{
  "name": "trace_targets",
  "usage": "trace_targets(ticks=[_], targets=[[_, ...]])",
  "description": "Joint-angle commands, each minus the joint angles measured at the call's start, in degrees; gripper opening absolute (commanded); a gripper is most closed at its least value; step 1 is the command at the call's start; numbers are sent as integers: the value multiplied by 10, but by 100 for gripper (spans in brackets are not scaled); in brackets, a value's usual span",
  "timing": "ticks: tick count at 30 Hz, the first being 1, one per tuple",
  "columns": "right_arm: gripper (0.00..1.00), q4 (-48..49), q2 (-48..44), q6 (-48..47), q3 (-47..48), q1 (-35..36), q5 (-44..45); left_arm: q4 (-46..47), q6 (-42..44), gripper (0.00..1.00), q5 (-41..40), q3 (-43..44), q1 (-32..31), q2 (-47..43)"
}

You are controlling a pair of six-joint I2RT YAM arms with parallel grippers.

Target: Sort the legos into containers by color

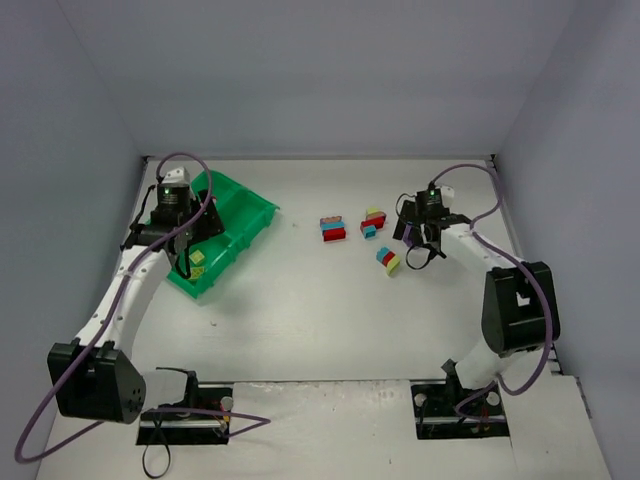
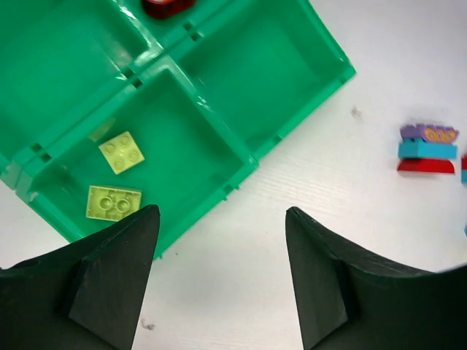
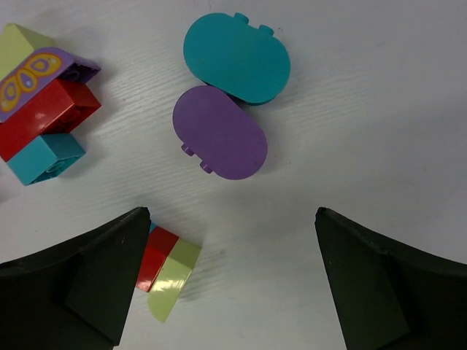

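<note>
Two yellow-green legos share one tray compartment — red lego in another

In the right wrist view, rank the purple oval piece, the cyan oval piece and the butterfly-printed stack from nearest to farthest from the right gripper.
1. purple oval piece: just ahead of the right gripper, near the centre.
2. cyan oval piece: directly beyond the purple one, at the top.
3. butterfly-printed stack: off to the upper left edge.
</note>
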Motion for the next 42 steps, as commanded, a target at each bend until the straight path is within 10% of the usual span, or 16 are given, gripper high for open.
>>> trace_targets(ticks=[1, 16, 20, 29, 42], targets=[[93, 23, 31, -54, 37, -2, -2, -23, 0, 64, 47, 16, -15, -25], [87, 114, 143, -182, 55, -32, -76, -70, 33, 64, 51, 46, -65, -46], [74, 127, 149, -202, 51, -36, -89, -74, 36, 64, 57, 52, -72, -44], [10, 161, 88, -207, 5, -24, -144, -60, 34, 64, 100, 75, -87, -26], [0, 189, -161, -257, -15, 128, -255, 20, -80, 65, 232, 186, -156, 32]])
